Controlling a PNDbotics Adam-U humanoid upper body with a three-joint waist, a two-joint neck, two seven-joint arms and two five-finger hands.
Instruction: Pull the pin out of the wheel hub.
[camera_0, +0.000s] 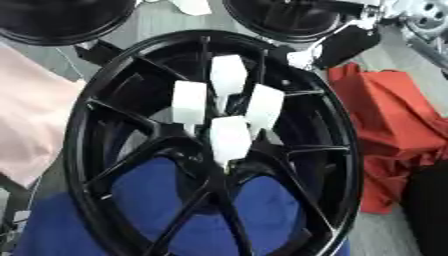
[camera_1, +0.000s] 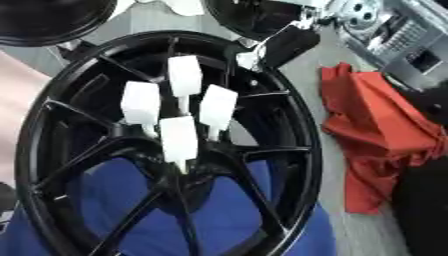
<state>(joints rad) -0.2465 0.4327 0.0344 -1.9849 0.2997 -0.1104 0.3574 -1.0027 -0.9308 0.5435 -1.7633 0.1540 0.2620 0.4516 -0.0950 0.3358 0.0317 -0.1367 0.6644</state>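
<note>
Grey floor, cloths: we list one black wheel hub (camera_0: 87, 125) lying on blue cloth (camera_0: 149, 200), red cloth (camera_1: 376, 130) beside; four white pins (camera_0: 229, 137) seated upright at its centre. Right hand shows at top right, state of either hand unknown. Risk: tilted pull jams pin.

Right robot hand (camera_0: 348, 44): black casing, white patch, silver joint behind.

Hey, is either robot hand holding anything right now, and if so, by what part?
Can't tell for either hand. The right robot hand shows in both views, state unknown; four white block-headed pins stand untouched in the black spoked wheel hub.
</note>
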